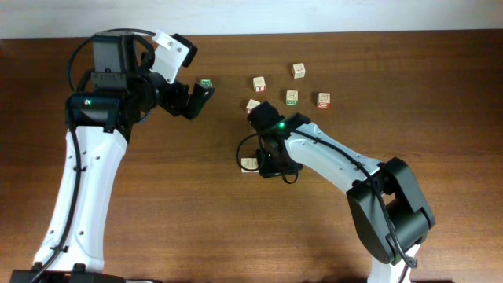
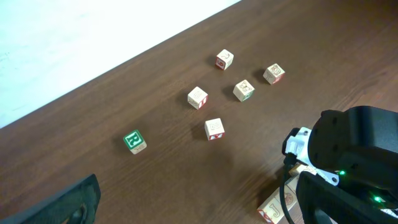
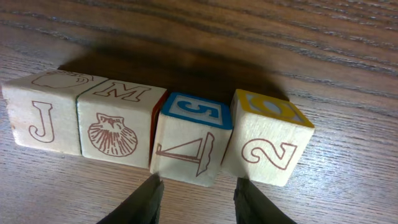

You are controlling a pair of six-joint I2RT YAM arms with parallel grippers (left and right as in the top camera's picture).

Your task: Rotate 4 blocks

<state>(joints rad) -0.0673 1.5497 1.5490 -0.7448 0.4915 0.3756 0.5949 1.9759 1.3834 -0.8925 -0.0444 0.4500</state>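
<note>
On the brown bench (image 1: pixel 157 228), under the right fingers (image 1: pixel 258 162), lies the row of four blocks (image 3: pixel 93 93), each touching the next. Just ahead of the tips sits the blue-topped block (image 3: pixel 189 146), third along and skewed against its neighbours. The yellow-topped block (image 3: pixel 267 146) lies past one tip, the shell block (image 3: pixel 115 130) and the J block (image 3: pixel 40 118) past the other. The right fingers stand part-way apart, one at each near corner of the blue-topped block; we cannot tell whether they press on it. The left fingers (image 1: pixel 196 96) gape wide, holding nothing, with a green block (image 2: pixel 134 140) loose just past them. We judge the turning of the blue-topped block to be in hand; next comes a centred pinch and a twist that spares the neighbours.
</note>
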